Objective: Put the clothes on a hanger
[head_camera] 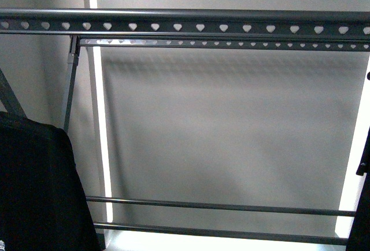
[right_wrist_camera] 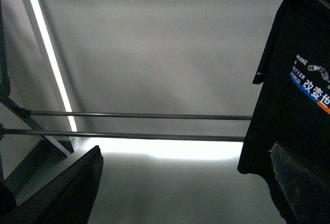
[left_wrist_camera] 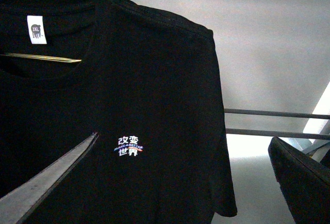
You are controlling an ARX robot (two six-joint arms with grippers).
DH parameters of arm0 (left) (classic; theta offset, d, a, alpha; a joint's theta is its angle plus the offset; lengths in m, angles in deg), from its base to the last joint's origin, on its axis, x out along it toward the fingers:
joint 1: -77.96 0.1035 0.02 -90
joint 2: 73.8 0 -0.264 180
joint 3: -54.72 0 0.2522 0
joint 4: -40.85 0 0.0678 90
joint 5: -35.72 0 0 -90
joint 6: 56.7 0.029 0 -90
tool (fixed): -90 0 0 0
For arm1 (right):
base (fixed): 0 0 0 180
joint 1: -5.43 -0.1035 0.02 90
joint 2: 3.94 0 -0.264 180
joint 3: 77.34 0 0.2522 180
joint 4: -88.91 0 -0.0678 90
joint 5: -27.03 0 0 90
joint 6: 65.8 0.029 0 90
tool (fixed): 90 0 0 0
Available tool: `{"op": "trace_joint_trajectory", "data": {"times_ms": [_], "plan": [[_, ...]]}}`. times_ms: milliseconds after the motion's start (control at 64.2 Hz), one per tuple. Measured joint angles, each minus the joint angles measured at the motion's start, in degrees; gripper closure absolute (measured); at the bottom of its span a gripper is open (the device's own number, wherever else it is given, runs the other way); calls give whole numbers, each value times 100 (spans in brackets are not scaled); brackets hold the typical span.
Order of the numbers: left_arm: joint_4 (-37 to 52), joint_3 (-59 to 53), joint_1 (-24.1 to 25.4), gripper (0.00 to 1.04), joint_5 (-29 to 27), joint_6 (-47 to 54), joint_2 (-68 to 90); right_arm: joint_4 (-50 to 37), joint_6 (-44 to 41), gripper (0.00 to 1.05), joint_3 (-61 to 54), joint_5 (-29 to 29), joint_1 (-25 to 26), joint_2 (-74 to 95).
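Note:
The grey rack's top rail (head_camera: 185, 26) with its row of heart-shaped holes crosses the front view; its lower bars (head_camera: 219, 206) run below. A black T-shirt (head_camera: 34, 187) hangs at the lower left. In the left wrist view this shirt (left_wrist_camera: 129, 95) fills the left and middle of the frame, with small Chinese characters on the chest, a 3XL neck label and a thin wire hanger (left_wrist_camera: 41, 58) in the collar. My left gripper (left_wrist_camera: 180, 182) is open and empty just in front of it. My right gripper (right_wrist_camera: 185, 188) is open and empty, beside a black shirt (right_wrist_camera: 299, 79) printed "MAKE A BETTER WORLD".
A second holed rail (head_camera: 231, 43) sits just behind the top rail. A dark garment edge (head_camera: 363, 205) shows at the far right. A grey wall with bright vertical light strips (head_camera: 101, 118) lies behind the rack. A slanted rack leg (right_wrist_camera: 36, 126) meets the lower bars.

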Motion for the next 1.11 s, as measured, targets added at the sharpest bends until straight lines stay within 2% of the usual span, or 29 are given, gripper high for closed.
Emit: {"op": "trace_joint_trajectory", "data": {"times_ms": [343, 358, 421, 483, 561, 639, 701, 779, 826, 873, 919, 950, 1028, 1106], "plan": [[-7, 2, 9, 7, 44, 2, 4, 2, 0, 7, 2, 0, 0, 0], [-42, 7, 46, 7, 168, 39, 26, 2, 0, 7, 0, 0, 0, 0], [-420, 87, 332, 7, 1456, 522, 219, 2, 0, 7, 0, 2, 0, 0], [-354, 153, 208, 7, 1585, 756, 544, 0, 0, 7, 0, -20, 0, 0], [-188, 531, -271, 7, 990, 732, 1064, 0, 0, 7, 0, 2, -2, 0], [632, 1268, -813, 7, 57, 660, 1871, 0, 0, 7, 0, 0, -2, 0], [1027, 2015, -951, 7, -586, 496, 2538, 0, 0, 7, 0, -4, -2, 0], [890, 3211, -876, 7, -1543, 44, 3556, 0, 0, 7, 0, 0, -2, 0], [221, 4258, -739, 7, -2326, -579, 4548, 0, 0, 7, 0, 0, -2, 0], [-404, 4959, -660, 7, -2769, -975, 5239, 0, 0, 7, 0, 0, -2, 0], [-1266, 5807, -608, 7, -3447, -1683, 6100, 0, 0, 7, 0, 0, -2, 0], [-1650, 6137, -601, 7, -3635, -1969, 6446, 0, 0, 7, 0, 0, -2, 0], [-3436, 7493, -629, 7, -4081, -3314, 7825, 2, 0, 7, 0, 0, -2, 0], [-4511, 8268, -754, 7, -4496, -4181, 8599, 0, 0, 7, 0, -2, -2, 0]]}}
